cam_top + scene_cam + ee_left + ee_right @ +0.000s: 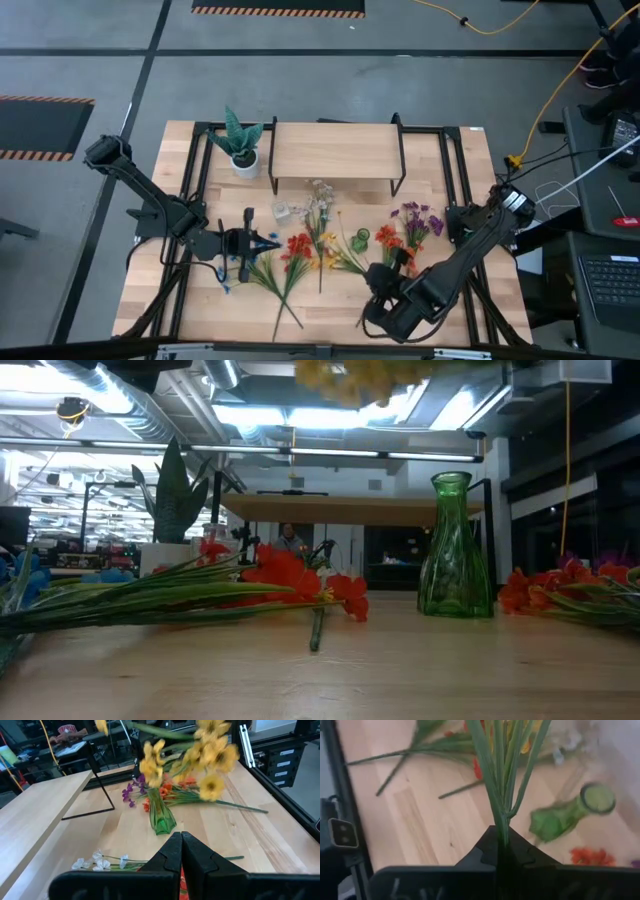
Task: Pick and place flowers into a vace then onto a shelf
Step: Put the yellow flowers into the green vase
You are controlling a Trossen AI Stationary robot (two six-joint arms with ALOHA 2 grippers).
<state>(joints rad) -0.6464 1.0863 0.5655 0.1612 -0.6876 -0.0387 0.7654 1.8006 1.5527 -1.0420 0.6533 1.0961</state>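
- The right gripper (pixel 501 851) has its jaws clenched on the bottom of a bunch of green stalks, the yellow flowers (pixel 200 755). From the jaws the stalks fan out forward, and the blooms hang in the air above the tabletop (pixel 330 300).
- The green vase (pixel 560 817) stands ahead of these jaws and a little to the side, well apart from the stalk ends. I think the stalks are spread too wide for the narrow mouth, so some may catch on the rim and slip outside.
- The vase looks tall and slim. A push from a stalk or from the jaws could tip it over onto the red flowers (pixel 290 575) lying just beside it.
- The left gripper (pixel 181 851) is held well above the tabletop with its jaws pressed together on nothing. Ahead of it lie white flowers (pixel 100 863), then the vase. If it moves forward it may disturb them.
- The shelf (pixel 333 152) waits beyond the vase, with nothing on its board. A spiky green plant (pixel 240 140) in a white pot stands near its end.
- The tabletop is pale wood with a black frame, and more stems lie scattered on it, among them purple flowers (pixel 420 216).
- The room has a grey floor with striped marks, a yellow cable (pixel 560 95), and desks behind.
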